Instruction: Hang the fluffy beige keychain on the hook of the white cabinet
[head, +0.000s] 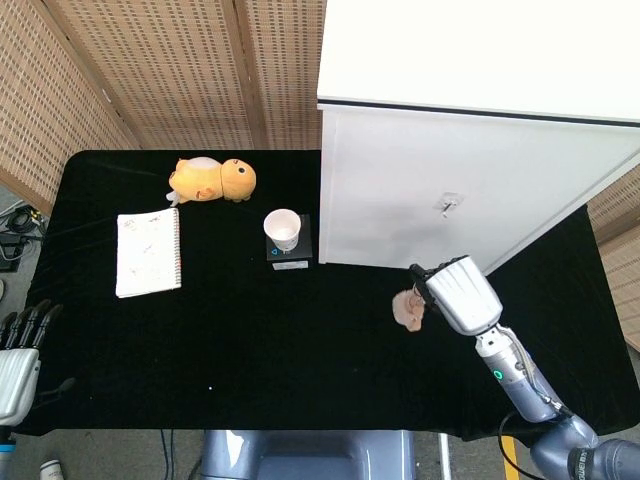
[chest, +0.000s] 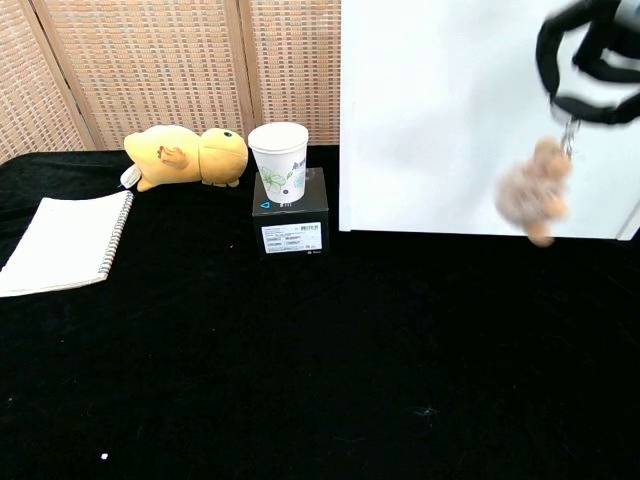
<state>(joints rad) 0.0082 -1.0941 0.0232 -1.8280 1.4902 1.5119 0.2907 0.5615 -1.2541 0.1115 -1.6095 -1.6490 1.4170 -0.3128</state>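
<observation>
My right hand (head: 462, 294) hangs in the air in front of the white cabinet (head: 450, 150) and pinches the ring of the fluffy beige keychain (head: 408, 309). In the chest view the keychain (chest: 533, 190) dangles blurred under the dark fingers (chest: 590, 60) at the top right, well above the table. The small hook (head: 448, 206) sits on the cabinet's front face, above and slightly left of the hand. My left hand (head: 18, 355) rests at the table's near left corner, fingers apart and holding nothing.
On the black table stand a paper cup (head: 283, 229) on a small black box (chest: 289, 221), a yellow plush toy (head: 212, 180) and a spiral notebook (head: 148, 252). Wicker screens stand behind.
</observation>
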